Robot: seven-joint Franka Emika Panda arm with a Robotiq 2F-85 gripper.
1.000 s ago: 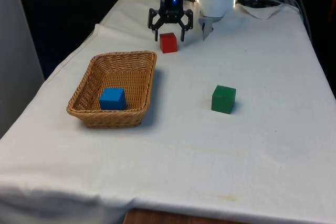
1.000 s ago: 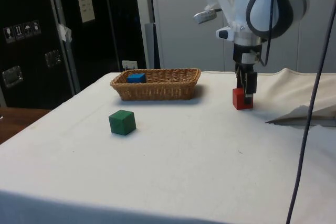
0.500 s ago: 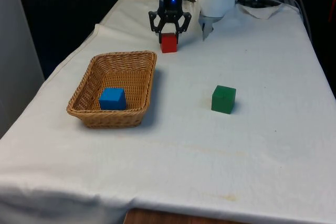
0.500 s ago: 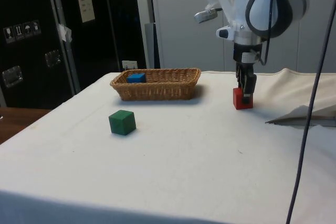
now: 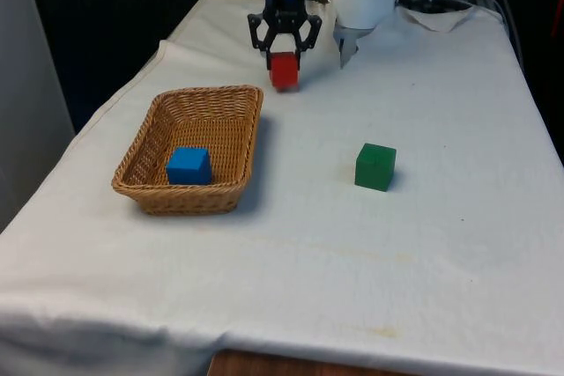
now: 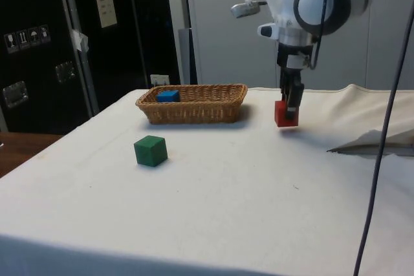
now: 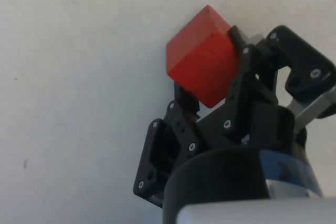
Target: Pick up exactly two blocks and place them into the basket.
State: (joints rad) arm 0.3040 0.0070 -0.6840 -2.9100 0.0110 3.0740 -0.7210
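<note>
1. Gripper [image 5: 284, 52] at the far end of the bench [image 5: 441, 244], pointing down. Fingers [image 7: 239, 77] closed on the red block [image 5: 284, 70], one against each side.
2. Red block off the cloth: in the side view [image 6: 285, 114] it hangs clear of the surface with its shadow beneath. In the wrist view [image 7: 202, 56] it sits skewed between the fingers, the white cloth behind it.
3. Gripper in the side view [image 6: 289, 106] hangs below the white arm, near the basket's end but outside its rim.
4. Wicker basket [image 5: 238, 103] on the front view's left, long axis running away from the camera. The held block is just beyond its far corner, towards the front view's right.
5. Blue block [image 5: 189, 165] lies inside the basket, at the end nearer the front camera. In the side view [image 6: 167, 95] only its top shows above the rim [image 6: 194, 88].
6. Green block [image 5: 375, 166] sits on the cloth on the front view's right, well apart from basket and gripper; in the side view [image 6: 151, 150] it is the nearest thing to the camera.
7. Cloth rumpled at the far right corner [image 5: 436, 11].
</note>
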